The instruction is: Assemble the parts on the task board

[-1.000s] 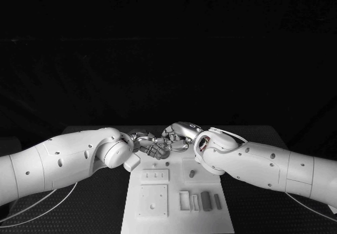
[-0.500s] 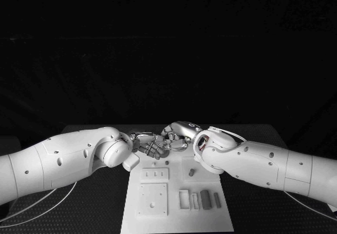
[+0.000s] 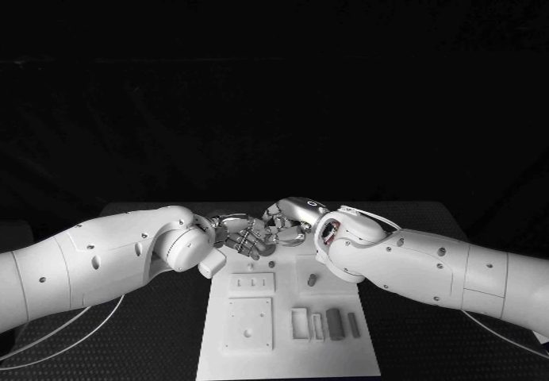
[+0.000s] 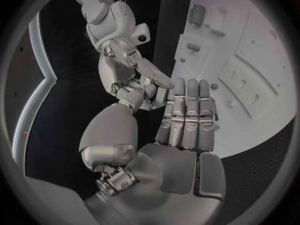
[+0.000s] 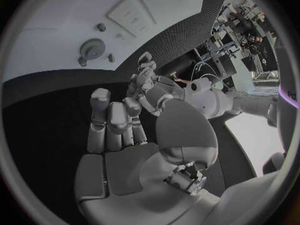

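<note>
Hands barely shifted | left hand (image 3: pixel 243 236), right hand (image 3: pixel 289 222) meet above task board (image 3: pixel 286 349) | fingers' grasp: cannot tell

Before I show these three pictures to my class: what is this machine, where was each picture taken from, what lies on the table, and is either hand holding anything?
It is a robot with two white arms ending in silver hands. One picture looks down from its head; the other two come from cameras behind each wrist. The left hand and right hand meet at the far end of the white task board, fingers close together. I cannot tell whether either holds anything. On the board lie small grey parts, a gear and raised white blocks.
</note>
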You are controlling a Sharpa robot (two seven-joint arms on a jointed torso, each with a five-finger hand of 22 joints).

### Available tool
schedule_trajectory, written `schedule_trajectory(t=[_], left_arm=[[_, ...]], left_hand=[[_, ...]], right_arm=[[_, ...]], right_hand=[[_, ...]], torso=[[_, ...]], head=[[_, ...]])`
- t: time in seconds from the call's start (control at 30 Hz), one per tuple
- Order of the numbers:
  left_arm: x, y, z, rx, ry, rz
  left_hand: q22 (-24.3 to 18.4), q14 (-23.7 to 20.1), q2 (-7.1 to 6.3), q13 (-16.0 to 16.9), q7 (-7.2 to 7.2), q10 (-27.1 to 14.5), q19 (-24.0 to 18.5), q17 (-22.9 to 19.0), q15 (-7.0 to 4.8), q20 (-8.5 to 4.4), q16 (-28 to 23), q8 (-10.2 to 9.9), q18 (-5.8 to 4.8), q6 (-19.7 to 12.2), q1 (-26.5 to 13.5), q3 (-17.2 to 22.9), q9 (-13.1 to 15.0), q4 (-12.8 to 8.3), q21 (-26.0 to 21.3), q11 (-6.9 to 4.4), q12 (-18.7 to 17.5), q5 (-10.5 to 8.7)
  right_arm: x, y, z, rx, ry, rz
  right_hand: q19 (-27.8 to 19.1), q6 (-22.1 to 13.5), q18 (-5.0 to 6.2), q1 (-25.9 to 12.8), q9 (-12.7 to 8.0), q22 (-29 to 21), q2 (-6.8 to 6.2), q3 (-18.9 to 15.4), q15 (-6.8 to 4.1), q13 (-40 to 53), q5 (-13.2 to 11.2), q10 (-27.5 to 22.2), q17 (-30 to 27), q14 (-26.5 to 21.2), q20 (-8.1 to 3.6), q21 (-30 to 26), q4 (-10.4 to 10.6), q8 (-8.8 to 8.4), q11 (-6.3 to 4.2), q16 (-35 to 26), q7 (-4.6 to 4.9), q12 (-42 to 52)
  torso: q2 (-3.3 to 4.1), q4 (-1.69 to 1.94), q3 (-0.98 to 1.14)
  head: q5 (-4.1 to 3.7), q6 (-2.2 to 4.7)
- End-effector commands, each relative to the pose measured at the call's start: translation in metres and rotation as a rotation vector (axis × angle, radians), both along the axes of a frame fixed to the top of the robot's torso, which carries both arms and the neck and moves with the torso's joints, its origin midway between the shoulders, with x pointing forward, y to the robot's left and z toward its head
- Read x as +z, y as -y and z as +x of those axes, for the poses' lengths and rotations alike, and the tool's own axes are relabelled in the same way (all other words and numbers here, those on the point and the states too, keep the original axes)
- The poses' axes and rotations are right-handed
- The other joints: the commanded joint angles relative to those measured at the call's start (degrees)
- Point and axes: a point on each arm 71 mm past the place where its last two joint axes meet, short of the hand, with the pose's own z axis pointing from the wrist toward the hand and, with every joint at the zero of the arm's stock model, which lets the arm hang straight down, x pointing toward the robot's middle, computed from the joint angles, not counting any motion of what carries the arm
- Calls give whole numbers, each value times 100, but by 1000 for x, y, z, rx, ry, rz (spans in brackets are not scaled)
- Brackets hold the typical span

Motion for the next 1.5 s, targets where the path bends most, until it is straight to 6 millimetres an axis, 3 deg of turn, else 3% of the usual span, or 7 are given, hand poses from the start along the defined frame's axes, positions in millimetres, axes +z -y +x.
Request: schedule_trajectory(t=[0.03,0.33,0.63,0.83,0.9,0.97,1.5], left_arm=[[2,4,-1,-36,-2,-17],[1,3,-1,-36,-5,-13],[1,0,-1,-36,-5,-3],[0,-2,0,-29,-5,2],[0,-2,0,-31,-6,3],[0,-1,0,-33,-5,8],[-1,1,-1,-53,-13,14]], left_hand=[[11,44,4,11,-22,-34,41,7,0,-6,-32,42,-82,-12,-59,15,5,-28,5,-13,14,-23],[34,55,68,25,-28,-35,46,28,-7,-12,-34,68,-83,-7,-57,59,-1,-78,6,-19,38,-47],[75,79,235,49,-39,-35,41,68,-15,-15,-38,115,-86,3,8,142,-14,-202,-1,-29,82,-108],[93,67,127,53,-26,-63,27,80,-2,-1,-59,120,-86,-25,-70,100,-31,-188,-11,-18,88,-193],[111,62,50,58,-21,-84,17,91,0,-1,-79,132,-86,-45,-108,93,-48,-141,-18,-14,98,-439],[116,63,35,60,-20,-87,16,94,1,-1,-84,137,-86,-48,-116,98,-52,-123,-19,-13,102,-483],[150,99,108,71,-40,-69,22,123,-16,-11,-91,184,-86,-16,-25,152,-68,-136,-18,-32,136,-626]], right_arm=[[-3,1,0,0,-6,-23],[-4,2,1,-3,-8,-24],[-4,4,1,-10,-9,-27],[-5,5,1,-10,-9,-27],[-5,5,1,-10,-11,-28],[-5,4,1,-10,-11,-27],[-5,3,1,-8,-13,-25]], right_hand=[[0,609,295,13,11,35,68,12,-36,-9,16,-3,-1,5,-33,14,15,22,-38,-3,171,-16],[1,609,295,13,14,34,67,13,-36,-10,16,-1,2,9,-34,13,16,22,-38,-3,170,-17],[2,608,295,13,16,33,66,13,-36,-10,16,0,-1,9,-34,12,15,21,-38,-4,170,-18],[3,609,295,13,18,33,65,13,-36,-10,16,1,-7,8,-34,11,15,22,-39,-5,170,-19],[3,609,295,13,18,33,65,13,-36,-10,16,2,-3,10,-34,11,15,22,-39,-5,170,-19],[4,609,295,13,19,33,65,13,-36,-10,16,2,-4,10,-34,11,16,22,-39,-5,170,-19],[6,610,295,11,24,32,64,13,-37,-10,16,5,-4,13,-34,10,16,22,-39,-6,169,-21]], torso=[[0,-2,-1],[0,-2,3],[-2,-2,2],[0,-1,2],[2,-3,2],[2,-3,1],[-1,-2,0]], head=[[-1,-9],[-3,-17],[-6,-24],[-8,-21],[-6,-22],[-8,-24],[-7,-46]])
